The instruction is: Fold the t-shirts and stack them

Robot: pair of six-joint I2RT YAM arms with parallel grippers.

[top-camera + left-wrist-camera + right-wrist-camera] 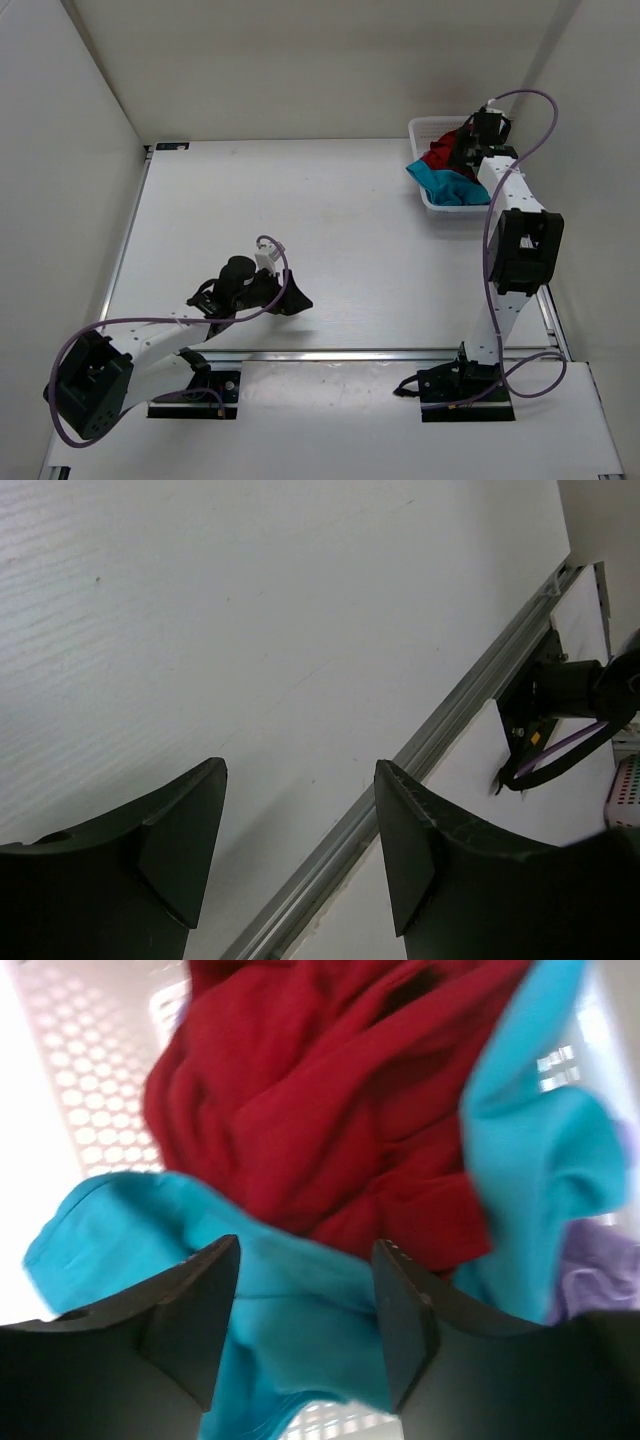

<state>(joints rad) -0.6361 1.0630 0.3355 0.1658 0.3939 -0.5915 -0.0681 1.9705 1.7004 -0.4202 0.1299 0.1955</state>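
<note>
Reaching along the right edge of the table, the right arm is stretched up from its base, and its wrist is tipped down over the white mesh basket at the far right corner. The right tool is held just above the heap in the basket, with its jaws parted and nothing clamped between them. All three shirts are seen crumpled together in the basket: the red t-shirt is bunched on top, the teal t-shirt is spread beneath and beside it and hangs over the basket's left rim, and a fold of the lavender t-shirt is glimpsed at the right edge of the wrist view.

The left arm is folded low over the table's near left part, with its elbow drawn back towards its base. The left tool is pointed to the right, released, with only bare table seen between its fingers.
</note>
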